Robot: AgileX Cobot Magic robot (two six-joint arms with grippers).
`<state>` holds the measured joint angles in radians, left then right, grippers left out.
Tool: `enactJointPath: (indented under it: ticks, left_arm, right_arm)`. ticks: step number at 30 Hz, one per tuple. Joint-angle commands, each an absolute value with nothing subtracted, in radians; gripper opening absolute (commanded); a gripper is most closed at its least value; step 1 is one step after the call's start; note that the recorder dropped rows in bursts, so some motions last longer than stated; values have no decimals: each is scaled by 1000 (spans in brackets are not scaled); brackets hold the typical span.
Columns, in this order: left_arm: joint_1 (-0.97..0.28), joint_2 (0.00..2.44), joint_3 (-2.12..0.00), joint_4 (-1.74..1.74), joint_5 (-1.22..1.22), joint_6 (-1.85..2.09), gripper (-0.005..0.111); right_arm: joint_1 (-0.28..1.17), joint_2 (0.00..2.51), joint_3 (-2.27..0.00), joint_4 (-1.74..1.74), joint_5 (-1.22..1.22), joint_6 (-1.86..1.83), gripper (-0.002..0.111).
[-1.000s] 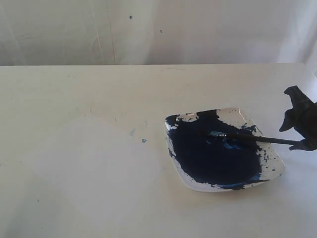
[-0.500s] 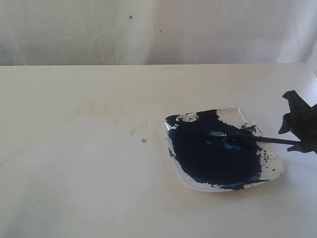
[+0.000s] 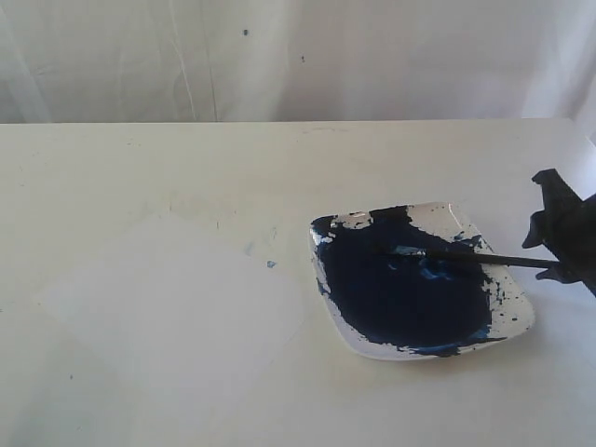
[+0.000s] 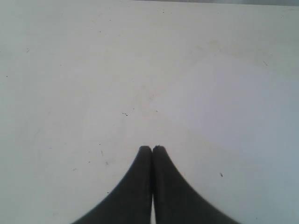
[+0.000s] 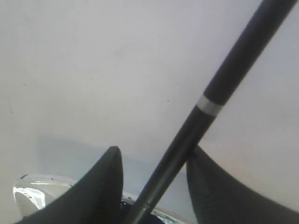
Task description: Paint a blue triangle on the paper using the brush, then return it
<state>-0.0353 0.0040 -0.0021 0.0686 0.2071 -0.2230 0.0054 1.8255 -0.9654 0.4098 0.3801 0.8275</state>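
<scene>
Staged test bench: white table (image 3: 102,154), draped backdrop (image 3: 372,56)

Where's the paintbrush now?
On the right of the exterior view, the brush lies across the white dish, tip in blue paint, handle inside the open right gripper.

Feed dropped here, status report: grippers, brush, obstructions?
Left gripper shut, empty. Right gripper open, astride brush handle. Brush across dish, tip in paint. No triangle on paper; nothing blocking.

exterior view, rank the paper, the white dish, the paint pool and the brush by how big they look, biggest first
1. paper, though its edges are faint
2. white dish
3. paint pool
4. brush, long but very thin
</scene>
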Motion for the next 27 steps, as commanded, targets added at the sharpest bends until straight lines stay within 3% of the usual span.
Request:
enactJointPath:
  ticks: [1,16,27]
  left_arm:
    - [-43,0,0,60,204,-228,0]
    - [-43,0,0,60,204,-228,0]
    - [-43,0,0,60,204,-228,0]
  right_arm:
    - [0,1826,-962,408,362,819,41]
    - [0,1850,-962,408,379,816,41]
    - [0,1850,-964,415,370,816,32]
